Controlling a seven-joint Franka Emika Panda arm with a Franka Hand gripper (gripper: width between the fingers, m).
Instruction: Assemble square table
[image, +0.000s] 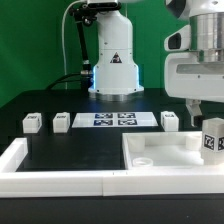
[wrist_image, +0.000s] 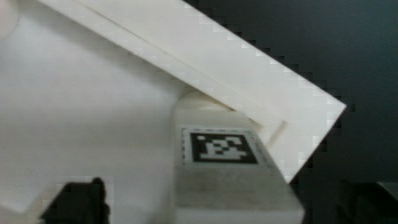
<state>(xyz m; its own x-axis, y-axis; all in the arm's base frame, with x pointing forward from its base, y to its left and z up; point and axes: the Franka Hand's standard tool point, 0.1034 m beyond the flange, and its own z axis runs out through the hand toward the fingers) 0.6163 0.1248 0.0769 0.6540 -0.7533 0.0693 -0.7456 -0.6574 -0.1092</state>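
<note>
Black is the tabletop (image: 60, 145) on which everything is laid. Along its near edge and up its edge on the exterior view's left, a long white border wall (image: 60, 182) is set as a low rim. Against that wall, in the tabletop's near corner on the exterior view's right, the white square slab (image: 165, 168) of the table is laid flat, and a round socket (image: 143, 160) is seen by the slab's edge on the exterior view's left. At the far edge the arm's white base (image: 113, 60) is mounted, and just in front of it the marker board (image: 113, 119) is fixed. In line with that board three small white leg blocks (image: 61, 121) are stood, two towards the exterior view's left and one just beside the board on the exterior view's right. A fourth leg block (wrist_image: 222, 150), tagged, is stood upright at the slab's near corner on the exterior view's right; whether it is seated in a socket cannot be told. Over it the gripper (wrist_image: 228, 198) is hung, its dark fingers (wrist_image: 75, 200) spread wide on either side of the block and apart from it, so nothing is grasped.
</note>
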